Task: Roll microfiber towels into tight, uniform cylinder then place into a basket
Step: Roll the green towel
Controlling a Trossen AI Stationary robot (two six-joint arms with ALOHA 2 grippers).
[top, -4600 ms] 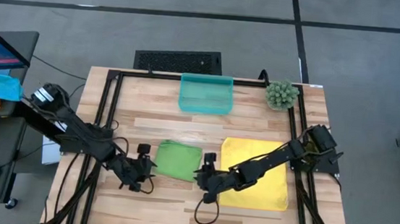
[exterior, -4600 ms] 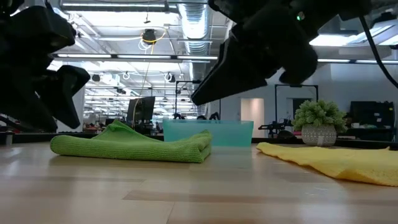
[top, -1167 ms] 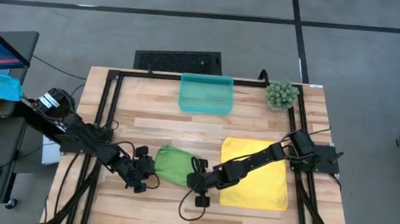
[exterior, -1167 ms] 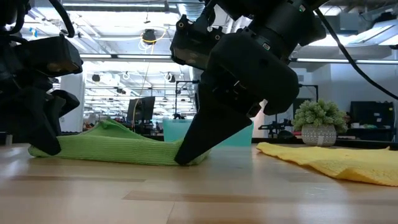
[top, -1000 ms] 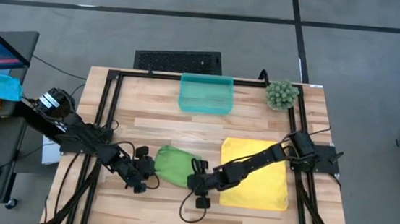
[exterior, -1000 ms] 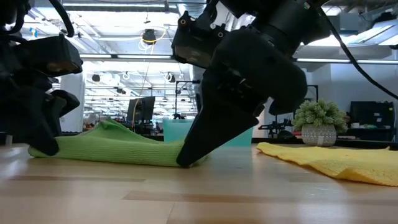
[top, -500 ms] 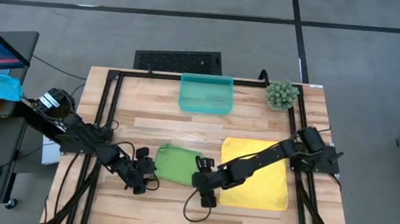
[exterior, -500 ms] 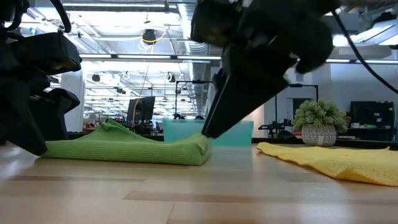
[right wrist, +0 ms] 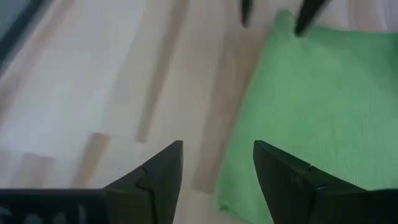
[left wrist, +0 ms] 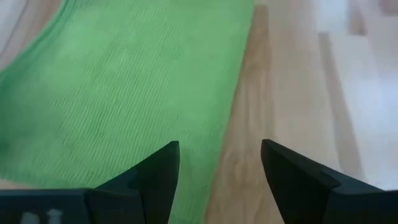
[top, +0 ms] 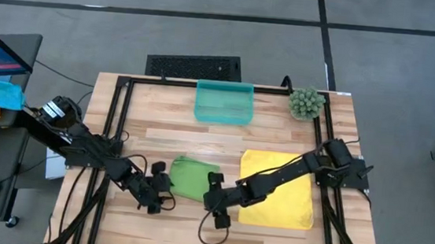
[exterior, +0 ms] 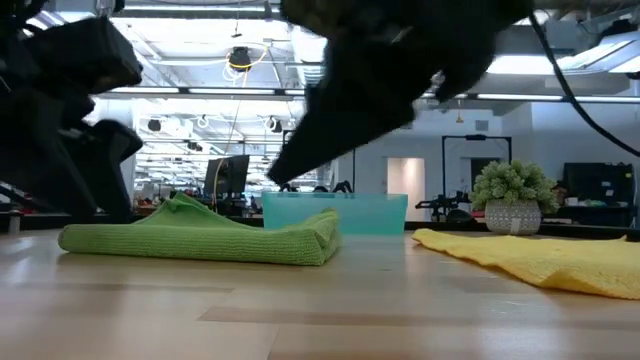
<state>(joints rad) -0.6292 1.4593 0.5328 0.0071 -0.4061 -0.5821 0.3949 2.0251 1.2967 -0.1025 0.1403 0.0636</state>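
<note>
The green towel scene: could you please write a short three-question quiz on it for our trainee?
1. True or false: the green towel is already rolled into a cylinder.
2. What lies in the basket? A) the yellow towel B) nothing visible C) the plant
3. Fill in: the left gripper and right gripper both have their jaws ____.

Key: 1 false, it lies folded flat; 2 B, the yellow towel lies spread on the table; 3 open.
</note>
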